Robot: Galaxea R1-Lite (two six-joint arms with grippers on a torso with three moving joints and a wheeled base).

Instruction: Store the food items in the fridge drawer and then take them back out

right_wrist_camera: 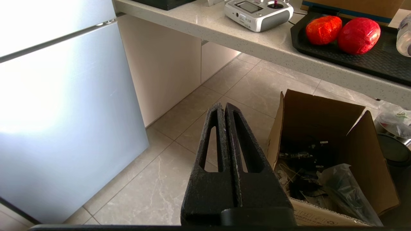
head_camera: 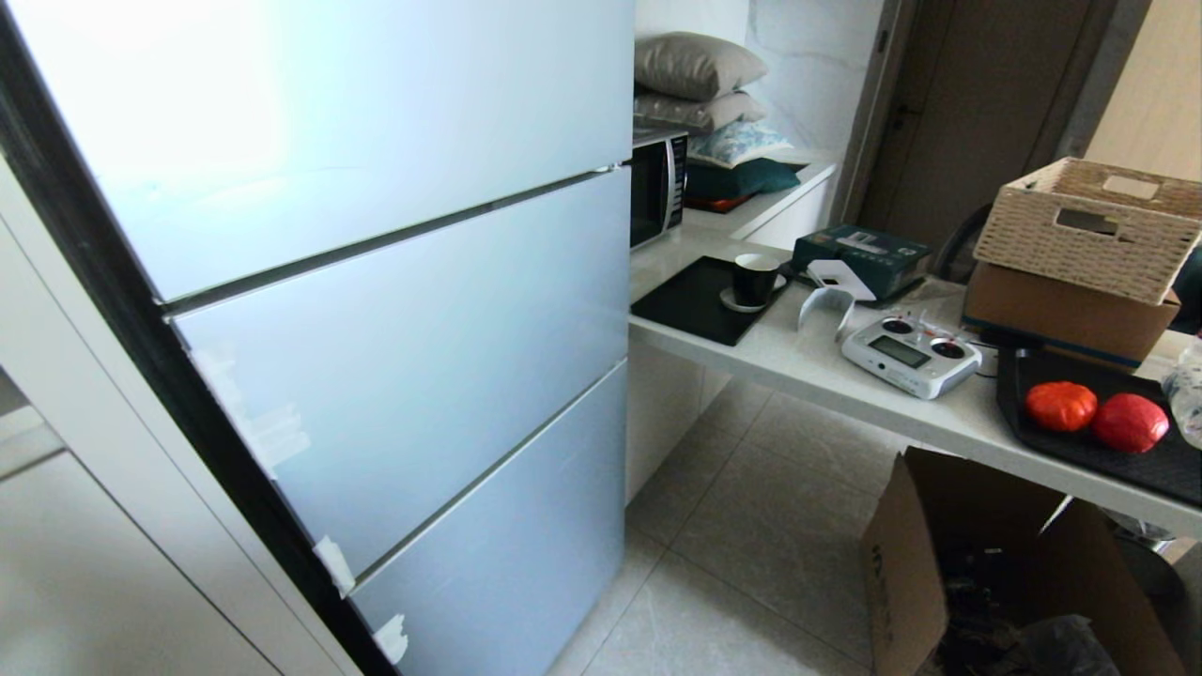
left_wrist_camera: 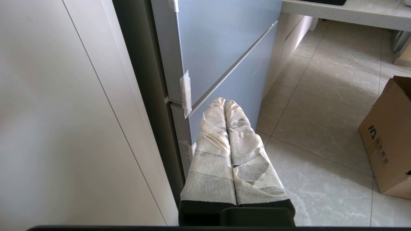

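Tomato [head_camera: 1060, 406] and apple [head_camera: 1130, 422] touching side by side on black tray [head_camera: 1024, 376], on counter [head_camera: 808, 361] right of closed fridge [head_camera: 394, 319]. Left gripper [left_wrist_camera: 225, 102] pressed together near fridge's lower front. Right gripper [right_wrist_camera: 222, 106] pressed together, empty, above floor beside open cardboard box [right_wrist_camera: 369, 154].

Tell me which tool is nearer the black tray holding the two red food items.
Right. The right tool hangs shut above the floor beside the cardboard box, below the counter with the tray. The left tool is shut by the fridge, farther off.
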